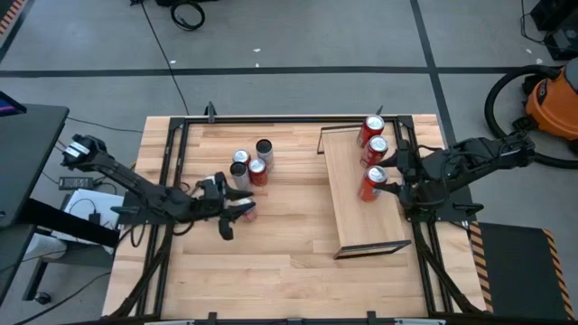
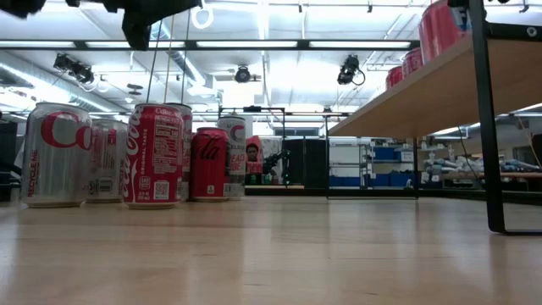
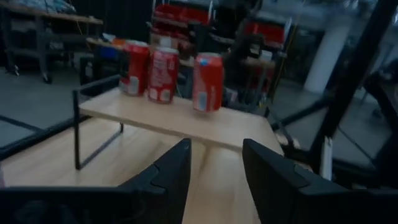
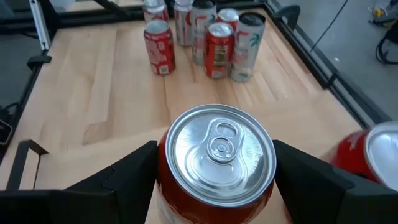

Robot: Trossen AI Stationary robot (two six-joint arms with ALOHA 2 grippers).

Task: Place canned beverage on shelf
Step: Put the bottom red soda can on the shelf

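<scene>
High view: the right gripper [image 1: 386, 180] stands at the shelf [image 1: 354, 221], its fingers pinching the sides of an upright red cola can [image 1: 371, 183], the nearest of three cans in a row along the shelf's far end. The can's long axis is vertical, pull-tab lid facing up. Across the counter [image 1: 271, 262], the left gripper [image 1: 237, 217] is raised above a cluster of cans [image 1: 250, 166] and seems to hold a red can; its fingers look partly spread, though the grip is hard to read. The risk ahead, by judgement: fingers dragging on release could tip the can against its neighbour [image 1: 375, 149] or off the shelf's edge.
</scene>
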